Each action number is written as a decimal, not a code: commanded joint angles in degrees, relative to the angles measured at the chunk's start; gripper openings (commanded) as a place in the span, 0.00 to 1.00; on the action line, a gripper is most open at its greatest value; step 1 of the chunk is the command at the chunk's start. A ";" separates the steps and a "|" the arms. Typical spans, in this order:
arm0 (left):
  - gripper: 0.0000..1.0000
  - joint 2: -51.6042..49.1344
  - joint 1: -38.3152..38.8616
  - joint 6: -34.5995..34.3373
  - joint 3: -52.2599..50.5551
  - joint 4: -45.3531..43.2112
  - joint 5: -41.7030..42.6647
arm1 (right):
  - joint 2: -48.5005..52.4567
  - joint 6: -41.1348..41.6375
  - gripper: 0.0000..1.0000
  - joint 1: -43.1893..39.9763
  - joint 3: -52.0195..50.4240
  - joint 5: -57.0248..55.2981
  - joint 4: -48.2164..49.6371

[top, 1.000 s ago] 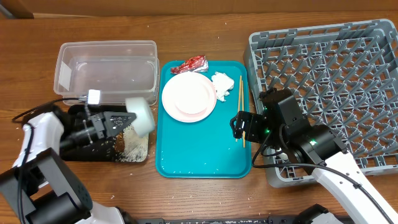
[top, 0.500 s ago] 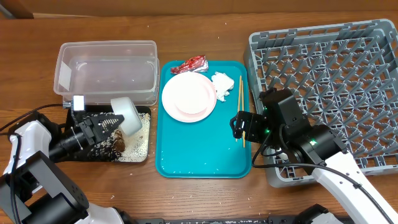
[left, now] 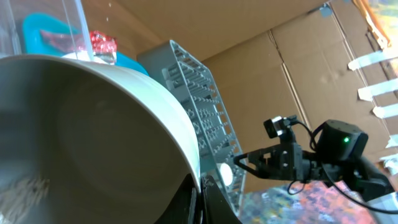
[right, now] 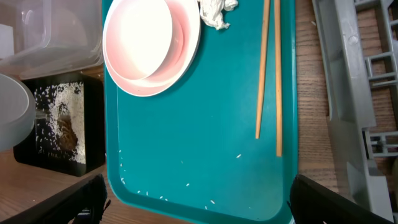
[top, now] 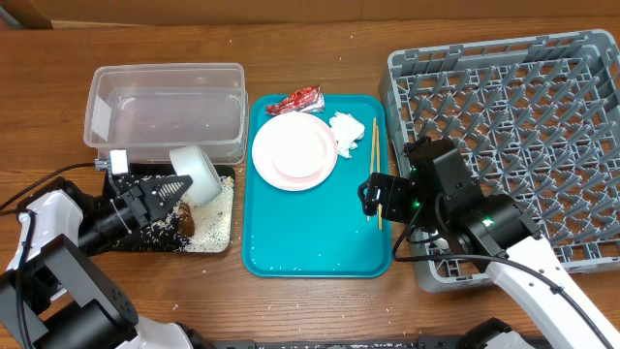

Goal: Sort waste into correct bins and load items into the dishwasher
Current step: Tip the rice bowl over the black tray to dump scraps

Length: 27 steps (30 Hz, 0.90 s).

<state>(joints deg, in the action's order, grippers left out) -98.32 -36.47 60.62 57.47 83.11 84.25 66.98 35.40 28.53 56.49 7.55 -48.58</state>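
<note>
My left gripper [top: 172, 189] is shut on the rim of a small white bowl [top: 197, 174], held tilted over the black tray [top: 208, 242], where white grains and brown bits [top: 184, 223] lie. The bowl fills the lower left of the left wrist view [left: 93, 137]. The clear tub [top: 165, 116] stands behind it. On the teal tray [top: 315, 237] are the plate with a bowl on it [top: 294, 150], the white tissue [top: 346, 133], the chopsticks [top: 377, 160] and, at its back edge, the red wrapper [top: 295, 100]. My right gripper [top: 373, 199] is open above the tray's right side, by the chopsticks [right: 268, 68]. The grey rack [top: 523, 126] stands at the right.
A few loose grains [right: 186, 184] lie on the teal tray's near part. The rack's left wall [right: 348, 81] is close to my right gripper. The cup is not in view. Bare wooden table [top: 320, 301] lies in front of the tray.
My left gripper has pulled back to the left and slightly away with the bowl, tilting it over the black tray; more grains lie in the tray. The right arm has not moved.
</note>
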 commanded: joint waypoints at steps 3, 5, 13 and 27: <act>0.04 -0.15 0.59 4.11 -0.35 3.32 1.46 | -0.42 0.26 0.96 -0.22 1.22 1.16 0.26; 0.04 -0.31 0.66 4.28 -0.37 3.06 -0.83 | -0.42 0.26 0.97 -0.22 1.22 1.09 0.42; 0.04 -0.44 0.81 4.15 -0.44 5.33 0.83 | -0.42 0.26 0.99 -0.22 1.22 1.11 0.44; 0.04 5.60 18.78 14.14 0.98 13.79 -1.73 | -0.61 0.22 0.99 -0.22 1.40 1.07 2.75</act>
<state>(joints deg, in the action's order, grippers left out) -96.03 -22.37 72.29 57.34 96.66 82.65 66.98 35.40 28.53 56.49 8.73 -46.68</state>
